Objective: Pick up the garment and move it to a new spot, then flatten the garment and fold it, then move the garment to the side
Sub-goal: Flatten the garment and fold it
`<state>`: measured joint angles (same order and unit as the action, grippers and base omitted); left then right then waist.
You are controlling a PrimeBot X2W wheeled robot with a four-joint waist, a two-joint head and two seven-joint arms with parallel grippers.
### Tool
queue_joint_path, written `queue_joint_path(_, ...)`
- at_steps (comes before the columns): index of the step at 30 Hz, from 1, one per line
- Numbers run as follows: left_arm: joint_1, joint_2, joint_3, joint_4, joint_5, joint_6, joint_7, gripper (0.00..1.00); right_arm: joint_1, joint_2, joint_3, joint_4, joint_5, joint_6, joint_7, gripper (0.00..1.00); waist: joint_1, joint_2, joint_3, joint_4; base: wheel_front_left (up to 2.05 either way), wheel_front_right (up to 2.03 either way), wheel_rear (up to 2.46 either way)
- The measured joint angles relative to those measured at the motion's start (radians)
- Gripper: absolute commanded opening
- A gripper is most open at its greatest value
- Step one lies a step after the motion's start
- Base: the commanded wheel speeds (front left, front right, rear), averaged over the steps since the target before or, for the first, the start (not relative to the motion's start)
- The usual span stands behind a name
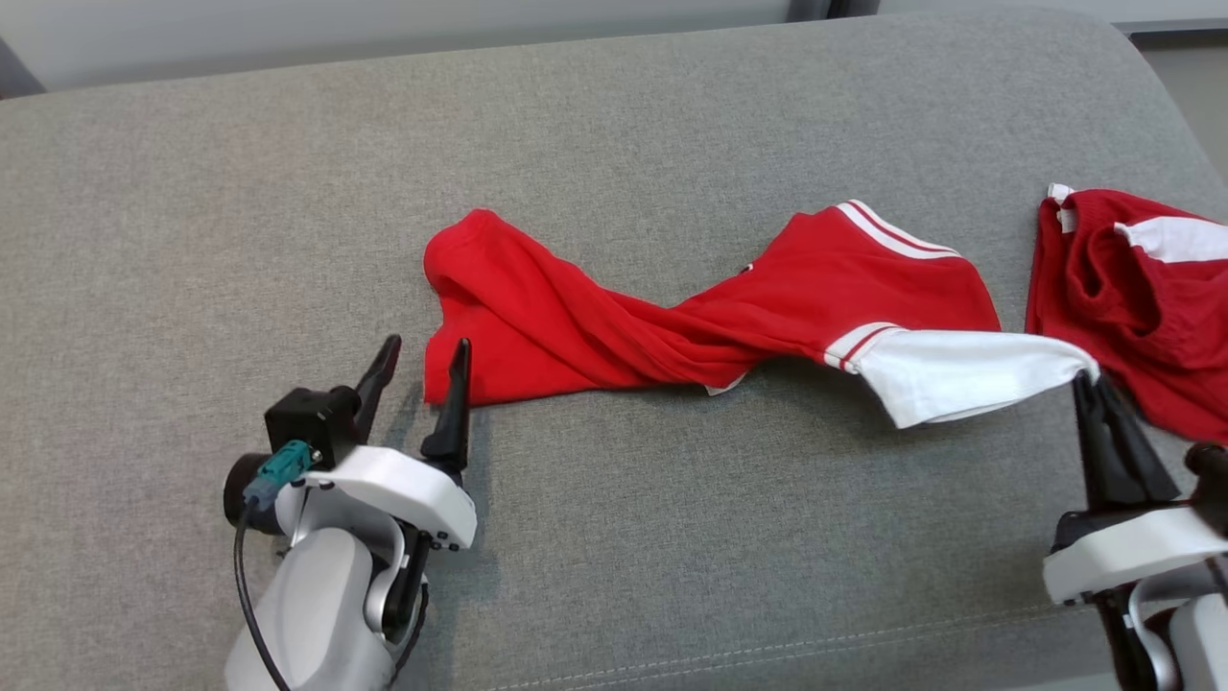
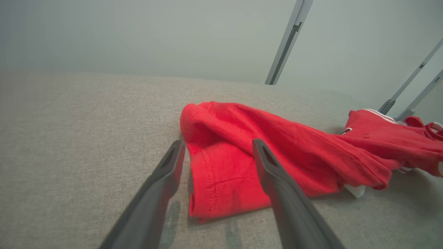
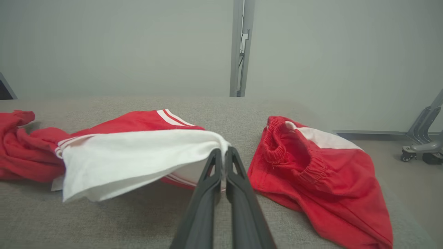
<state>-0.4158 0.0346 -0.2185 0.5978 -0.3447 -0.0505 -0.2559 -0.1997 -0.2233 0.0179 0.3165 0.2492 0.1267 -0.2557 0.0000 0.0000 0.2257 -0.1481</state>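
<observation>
Looking down from the head view, you see the garment (image 1: 672,317), a twisted red shirt, stretched across the grey cushion (image 1: 288,192) from 9 to 3 o'clock. Your left gripper (image 1: 427,344) sits at 7 o'clock with its jaws wide. Your right gripper (image 1: 1089,382) at 4 o'clock pinches the tip of the white sleeve (image 1: 959,379). The red shorts (image 1: 1132,307) lie at 3 o'clock.

Left wrist view: the shirt's hem (image 2: 221,186) lies between your spread fingers, toward 6 o'clock.

Right wrist view: your closed fingers clamp the sleeve's tip at centre, with the shorts at 4 o'clock.
</observation>
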Motion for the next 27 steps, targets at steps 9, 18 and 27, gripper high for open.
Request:
queue_joint_path(9,-0.067,0.001,-0.009,-0.024,0.029,-0.012,0.0,1.0,0.001,0.007,0.001,0.059,0.0,0.0,0.0,0.0,0.0,0.0,0.024,-0.01,0.0,0.0,0.0)
queue_joint_path(18,-0.206,-0.001,-0.174,0.05,0.025,0.003,0.0,1.0,-0.021,0.034,0.095,0.077,-0.003,0.0,0.0,0.0,0.0,0.0,0.033,-0.043,0.0,0.0,0.0)
queue_joint_path(27,-0.315,-0.003,-0.259,0.373,-0.096,0.078,0.009,1.0,-0.052,0.053,0.16,0.088,0.002,0.0,0.0,0.0,0.0,0.0,0.039,-0.107,0.0,0.0,0.0)
